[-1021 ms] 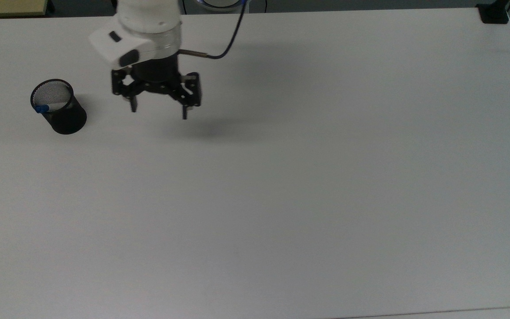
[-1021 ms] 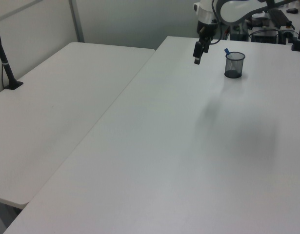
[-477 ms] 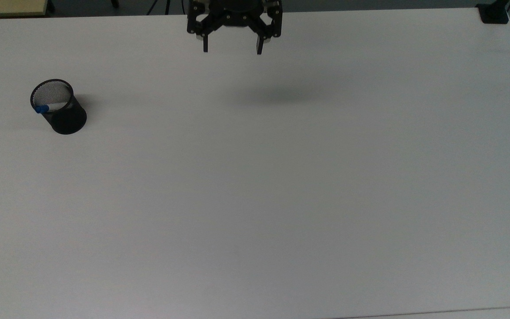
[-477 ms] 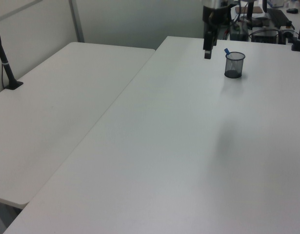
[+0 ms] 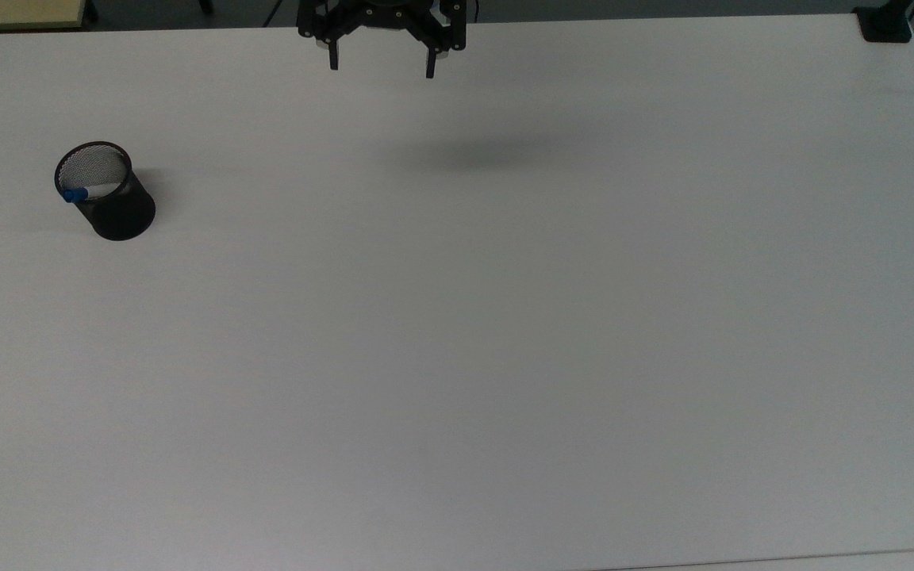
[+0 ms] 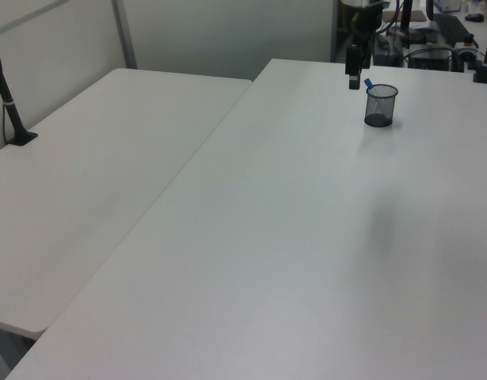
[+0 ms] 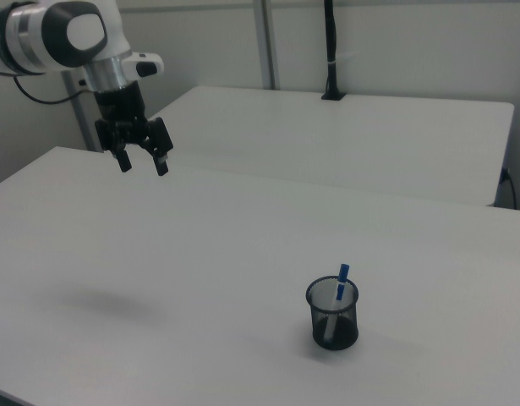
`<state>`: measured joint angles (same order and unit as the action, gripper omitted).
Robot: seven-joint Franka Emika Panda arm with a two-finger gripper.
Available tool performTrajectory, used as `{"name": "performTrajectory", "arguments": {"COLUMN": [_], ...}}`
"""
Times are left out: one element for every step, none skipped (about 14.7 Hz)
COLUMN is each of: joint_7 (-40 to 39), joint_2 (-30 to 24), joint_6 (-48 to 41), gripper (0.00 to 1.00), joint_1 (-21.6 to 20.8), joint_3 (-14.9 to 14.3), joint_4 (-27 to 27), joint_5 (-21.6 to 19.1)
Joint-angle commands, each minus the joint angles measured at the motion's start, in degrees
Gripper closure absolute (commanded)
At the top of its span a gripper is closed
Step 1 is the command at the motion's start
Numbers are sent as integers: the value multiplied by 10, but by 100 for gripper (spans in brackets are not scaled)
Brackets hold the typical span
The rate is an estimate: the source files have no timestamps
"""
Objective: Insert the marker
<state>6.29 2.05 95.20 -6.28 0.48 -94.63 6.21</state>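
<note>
Already the marker [image 7: 342, 283] stands inside the cup [image 7: 332, 315], so the insertion looks done.

It leans against the rim with its blue end poking just above the mesh, well apart from the gripper [image 7: 142, 161], which hangs high over the table [image 7: 243, 254] with its fingers spread wide and nothing between them. Judging by how things lie, nothing is left but for the arm to clear off. The right view shows the marker upright-tilted and the arm's white wrist above the gripper; the top view looks down into the cup [image 5: 105, 191] and shows the marker [image 5: 84, 193] lying across its mouth, with the gripper [image 5: 380, 65] at the table's far edge. The left view sets the gripper [image 6: 353, 77] just beside the cup [image 6: 380, 105].
</note>
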Motion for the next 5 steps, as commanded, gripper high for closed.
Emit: {"name": "performTrajectory", "arguments": {"joint_7": [1,1,1,1,1], "joint_2": [-5,-5,-5,-5,-5], "joint_6": [-6,-6,-6,-5,-5], "gripper": [0,0,0,0,0], "joint_1": [8,9,11,13,13], "joint_3": [12,12,12,12,12], "joint_4": [-13,-12,-9,-8,-8], "joint_5": [-9,-9,-9,-10,-9]}}
